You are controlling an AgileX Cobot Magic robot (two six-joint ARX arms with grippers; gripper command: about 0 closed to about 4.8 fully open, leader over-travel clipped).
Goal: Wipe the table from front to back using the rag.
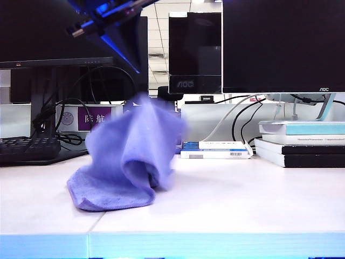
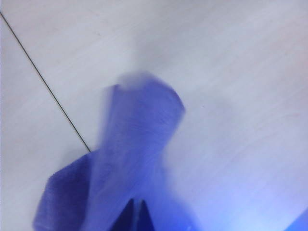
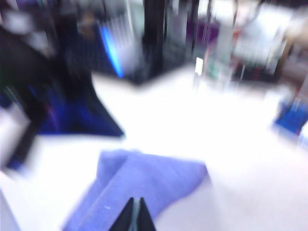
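The lavender rag (image 1: 129, 156) forms a blurred peak at the middle left of the table (image 1: 242, 199), and its lower part still lies on the surface near the front. My left gripper (image 1: 139, 73) reaches down from the upper left above that peak. In the left wrist view the left gripper (image 2: 136, 207) is shut above the rag (image 2: 139, 130), which is clear of the tips. My right gripper (image 3: 137, 204) hovers shut above the rag (image 3: 144, 183), with nothing seen between its fingers. It does not show in the exterior view.
A black keyboard (image 1: 27, 148) sits at the back left under a monitor. A blue-and-white flat box (image 1: 215, 149) and a stack of books (image 1: 302, 143) lie at the back right, with cables behind. A thin seam (image 2: 43, 82) crosses the table.
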